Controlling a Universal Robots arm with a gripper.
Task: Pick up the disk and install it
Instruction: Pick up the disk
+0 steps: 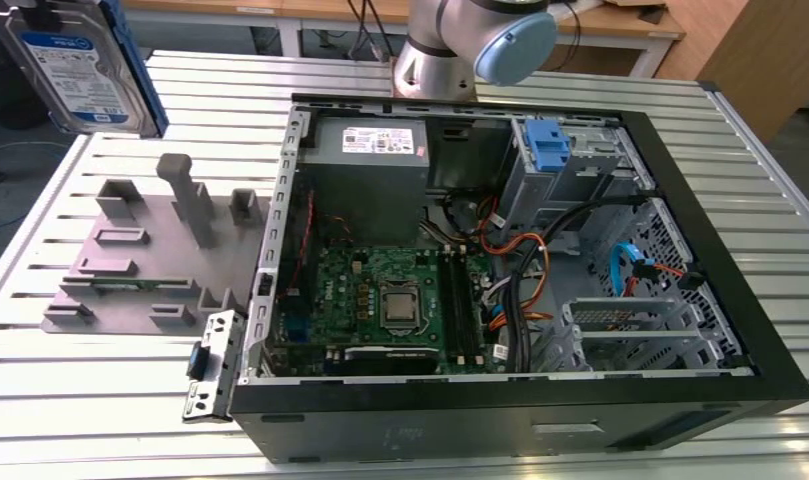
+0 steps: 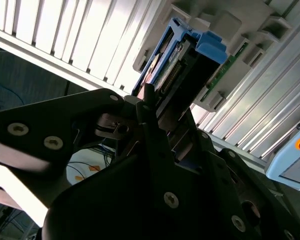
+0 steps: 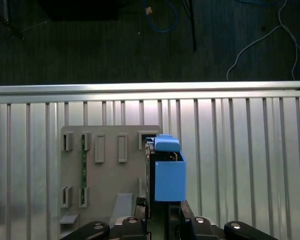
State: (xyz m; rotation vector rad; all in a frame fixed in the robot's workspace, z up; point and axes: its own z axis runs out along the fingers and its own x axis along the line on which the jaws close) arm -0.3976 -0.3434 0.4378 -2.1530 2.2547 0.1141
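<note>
I find the gripper (image 3: pixel 162 216) clenched on the hard disk (image 1: pixel 77 68), held clear above the grey fixture plate (image 1: pixel 151 262); I judge the disk rigid, fairly heavy for its size and shock-sensitive, best gripped across its blue-railed edges, never by the label face.

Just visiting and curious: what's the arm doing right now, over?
Gripper shut on disk. Disk up in air, outside case, not installed. Nothing seen blocking case.
</note>
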